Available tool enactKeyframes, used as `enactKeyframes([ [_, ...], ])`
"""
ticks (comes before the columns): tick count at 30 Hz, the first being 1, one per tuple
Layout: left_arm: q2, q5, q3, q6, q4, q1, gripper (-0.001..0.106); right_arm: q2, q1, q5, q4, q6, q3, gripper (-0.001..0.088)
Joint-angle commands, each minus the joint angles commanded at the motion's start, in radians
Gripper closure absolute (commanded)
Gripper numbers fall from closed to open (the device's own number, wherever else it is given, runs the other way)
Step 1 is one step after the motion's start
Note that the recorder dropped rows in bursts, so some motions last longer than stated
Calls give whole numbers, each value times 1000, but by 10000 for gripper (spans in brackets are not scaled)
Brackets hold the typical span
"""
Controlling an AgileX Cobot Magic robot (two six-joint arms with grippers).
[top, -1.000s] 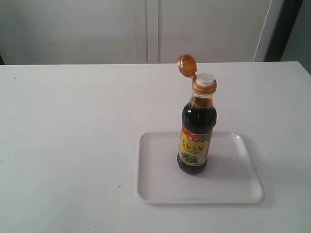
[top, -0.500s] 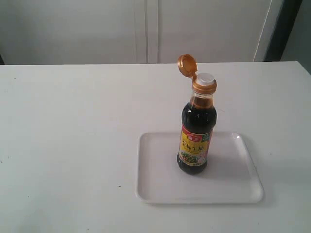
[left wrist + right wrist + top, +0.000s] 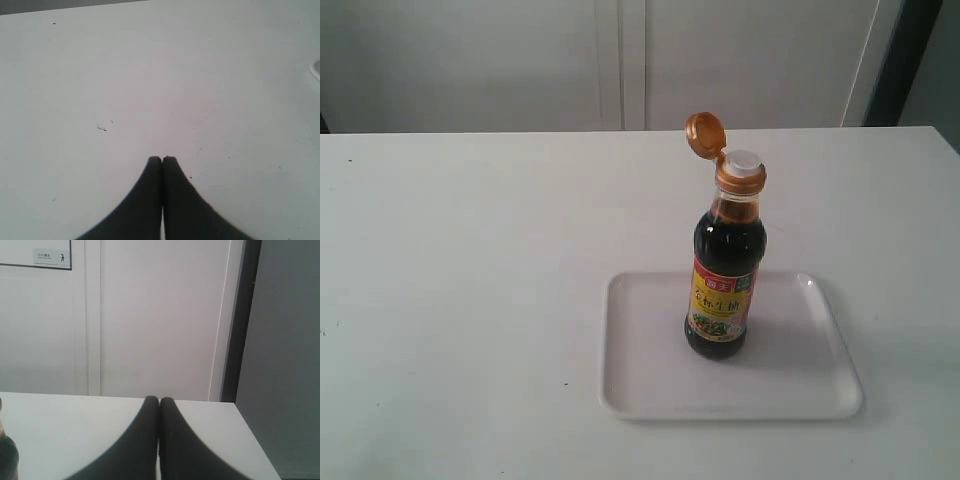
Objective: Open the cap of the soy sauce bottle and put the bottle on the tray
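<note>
The soy sauce bottle (image 3: 724,280) stands upright on the white tray (image 3: 650,380), a little right of the tray's middle. Its golden-brown cap (image 3: 705,134) is flipped back on its hinge, and the white spout (image 3: 743,163) is bare. Neither arm shows in the exterior view. In the left wrist view my left gripper (image 3: 161,159) is shut with nothing in it, over bare white table; a sliver of the tray's rim (image 3: 316,70) shows at the frame's edge. My right gripper (image 3: 159,400) is shut and empty too; a dark edge of the bottle (image 3: 6,455) sits at that frame's corner.
The white table (image 3: 460,280) runs to a white panelled wall (image 3: 620,60) at the back. A dark vertical strip (image 3: 905,60) stands at the back right. The right wrist view shows the table's far corner (image 3: 235,410) and grey wall beyond it.
</note>
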Motion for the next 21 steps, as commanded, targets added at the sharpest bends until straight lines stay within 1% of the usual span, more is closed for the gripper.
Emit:
enactKeyframes([
  [16, 0, 0, 0, 0, 0, 0, 1053, 0, 0, 0, 0, 0, 4, 868],
  [19, 0, 0, 0, 0, 0, 0, 1053, 0, 0, 8, 2, 0, 27, 868],
  [21, 0, 0, 0, 0, 0, 0, 1053, -5, 0, 8, 4, 0, 62, 868],
])
